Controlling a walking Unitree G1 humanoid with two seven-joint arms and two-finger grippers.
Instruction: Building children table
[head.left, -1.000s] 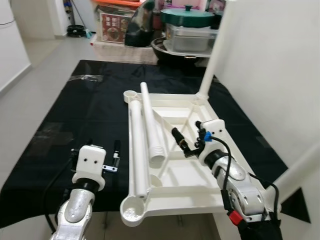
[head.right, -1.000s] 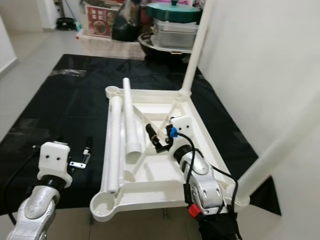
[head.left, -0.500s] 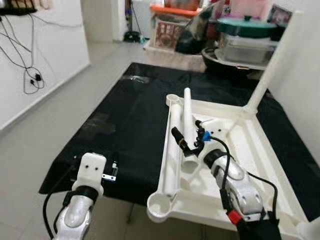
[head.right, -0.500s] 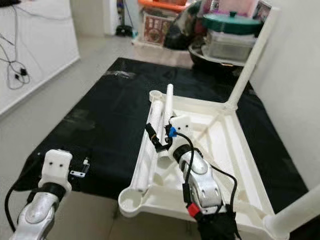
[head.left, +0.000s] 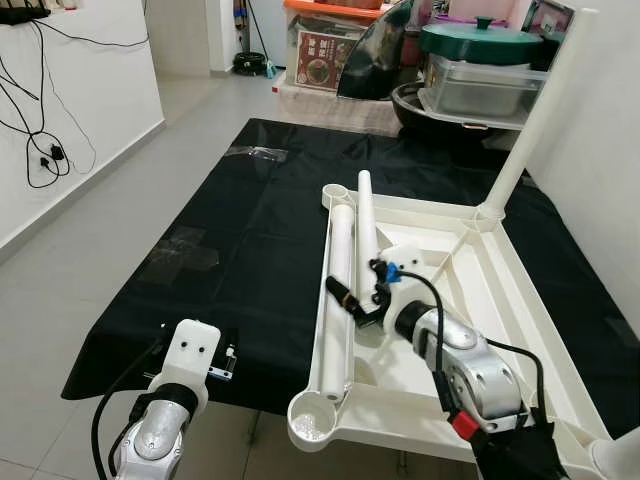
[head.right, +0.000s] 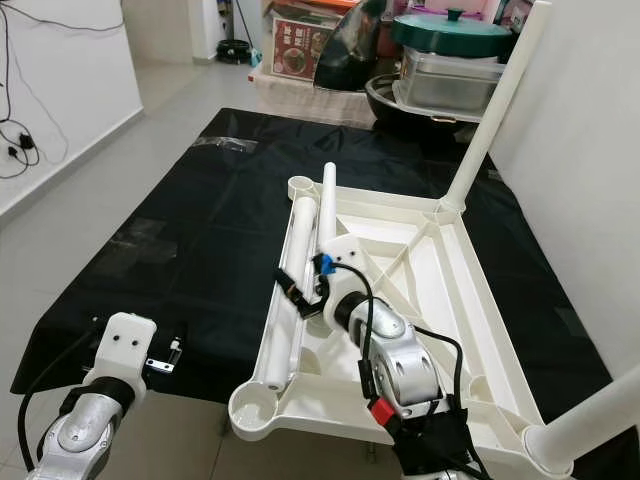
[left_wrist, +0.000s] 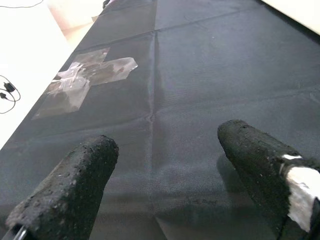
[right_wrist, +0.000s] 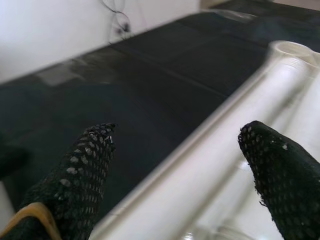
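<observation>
The right gripper (right_wrist: 175, 150) is being held wide open, nothing gripped, with a white table leg (right_wrist: 210, 150) lying just past its fingertips. The left gripper (left_wrist: 167, 160) is also being kept open and empty over the black cloth (left_wrist: 200, 65).

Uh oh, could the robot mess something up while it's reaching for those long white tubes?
Maybe. The right tool is open right beside two loose table legs lying side by side on the upside-down tabletop. A clumsy pinch could nudge one so it rolls off the edge onto the black cloth. One leg already stands upright in a far corner; bumping the tabletop might knock it. The left tool, also open, hovers above the cloth and could snag it.
</observation>
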